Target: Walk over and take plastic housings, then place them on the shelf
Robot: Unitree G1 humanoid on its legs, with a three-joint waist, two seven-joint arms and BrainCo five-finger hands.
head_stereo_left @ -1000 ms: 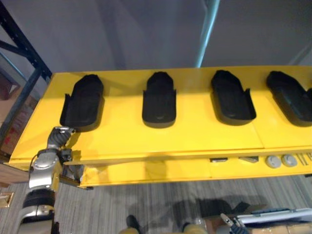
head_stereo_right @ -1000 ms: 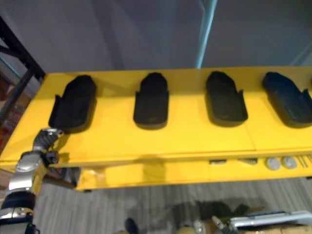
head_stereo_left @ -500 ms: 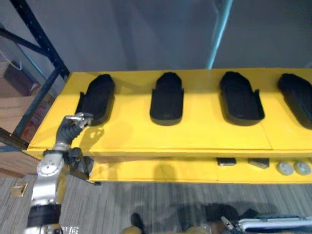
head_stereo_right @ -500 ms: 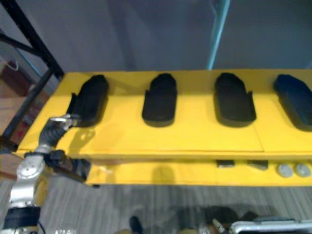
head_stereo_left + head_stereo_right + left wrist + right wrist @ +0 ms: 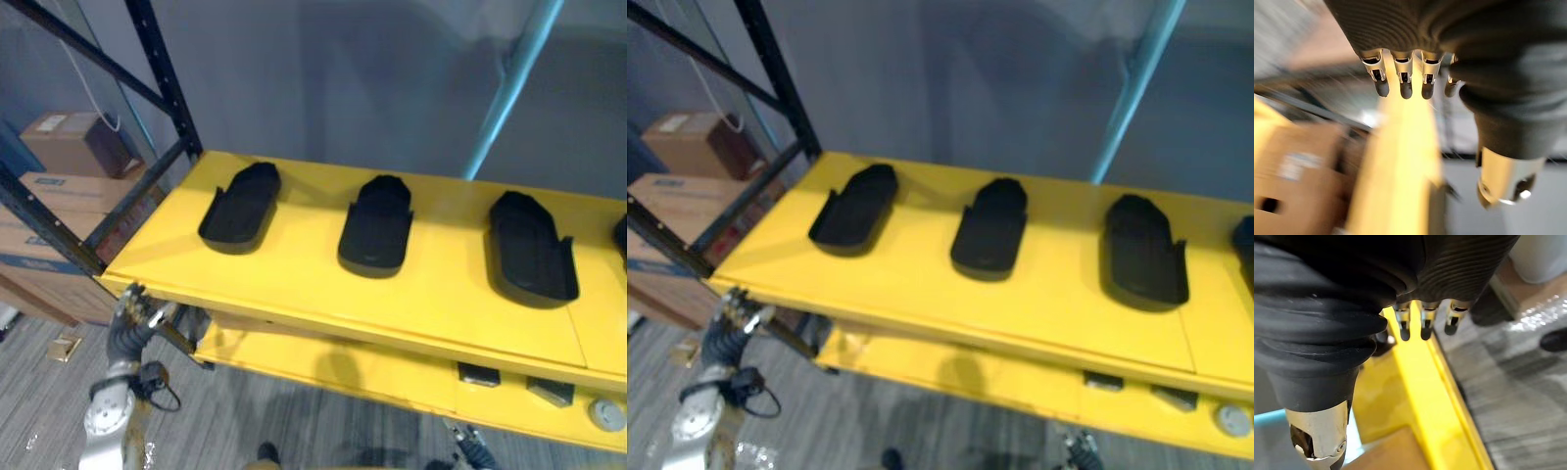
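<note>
Several black plastic housings lie in a row on the yellow shelf (image 5: 294, 279): a left housing (image 5: 240, 206), a middle housing (image 5: 377, 225), a right housing (image 5: 529, 259), and the edge of one more housing (image 5: 622, 235). My left hand (image 5: 132, 318) hangs in front of the shelf's front left corner, apart from the housings. In the left wrist view its fingers (image 5: 1403, 78) are straight and hold nothing. My right hand (image 5: 468, 452) is low at the bottom edge, and its fingers (image 5: 1422, 325) are straight and empty beside a yellow edge.
A black rack upright (image 5: 162, 78) and brace stand at the shelf's left end, with cardboard boxes (image 5: 78, 142) behind them. A teal pole (image 5: 509, 83) rises at the back. The lower yellow shelf holds small grey parts (image 5: 607, 413). Grey carpet lies below.
The camera has shifted and the shelf now sits further right. My left hand has drawn back from the left housing, moved out past the shelf edge and straightened its fingers.
</note>
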